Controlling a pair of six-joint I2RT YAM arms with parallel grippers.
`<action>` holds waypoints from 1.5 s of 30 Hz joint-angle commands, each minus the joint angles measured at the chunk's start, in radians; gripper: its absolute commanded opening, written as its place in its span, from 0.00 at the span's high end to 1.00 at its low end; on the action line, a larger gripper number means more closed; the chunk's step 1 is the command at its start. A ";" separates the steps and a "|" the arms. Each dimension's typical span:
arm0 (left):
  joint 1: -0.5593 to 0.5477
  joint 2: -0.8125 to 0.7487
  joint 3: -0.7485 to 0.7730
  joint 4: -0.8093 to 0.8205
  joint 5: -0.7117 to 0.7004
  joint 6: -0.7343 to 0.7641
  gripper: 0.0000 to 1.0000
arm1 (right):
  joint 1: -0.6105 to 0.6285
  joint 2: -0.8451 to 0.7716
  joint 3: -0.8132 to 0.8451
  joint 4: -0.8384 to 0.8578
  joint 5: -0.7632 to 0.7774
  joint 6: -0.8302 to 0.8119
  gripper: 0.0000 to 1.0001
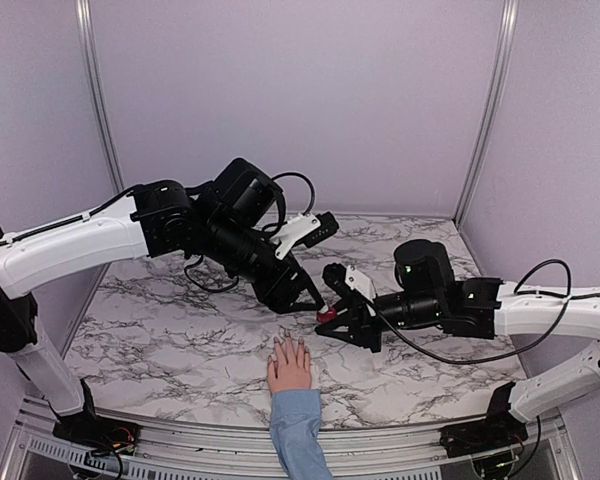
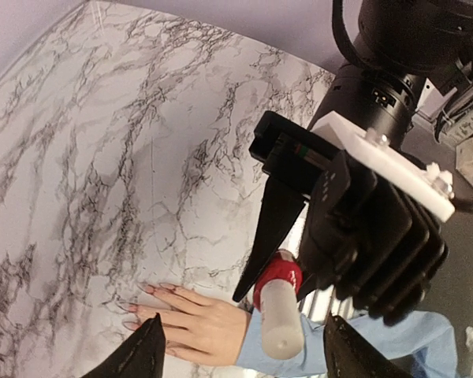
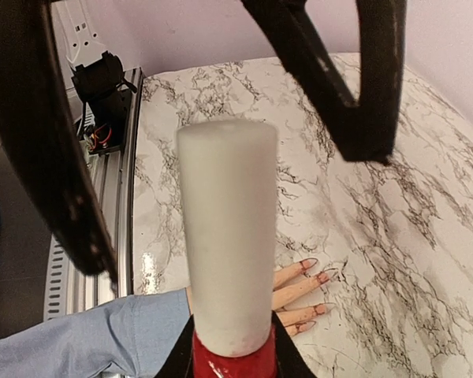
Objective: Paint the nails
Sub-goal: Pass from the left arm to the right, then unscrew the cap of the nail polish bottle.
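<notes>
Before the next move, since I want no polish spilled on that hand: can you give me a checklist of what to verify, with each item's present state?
1. Polish bottle held by the right pincer: ok, jaws shut on its red body.
2. White cap on the bottle: ok, not yet removed.
3. Left pincer open at the cap: ok, its fingers stand apart on either side, not touching it.
4. Hand flat on the marble table: ok, fingers spread.
5. Bottle clear of the hand: ok, touching no part of it.
6. Which nails are already painted: cannot tell, though the nails in view look pinkish-red.
</notes>
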 commanded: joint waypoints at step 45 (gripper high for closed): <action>0.062 -0.137 -0.138 0.780 0.392 -0.127 0.42 | -0.196 -0.046 0.310 -0.068 -0.557 0.166 1.00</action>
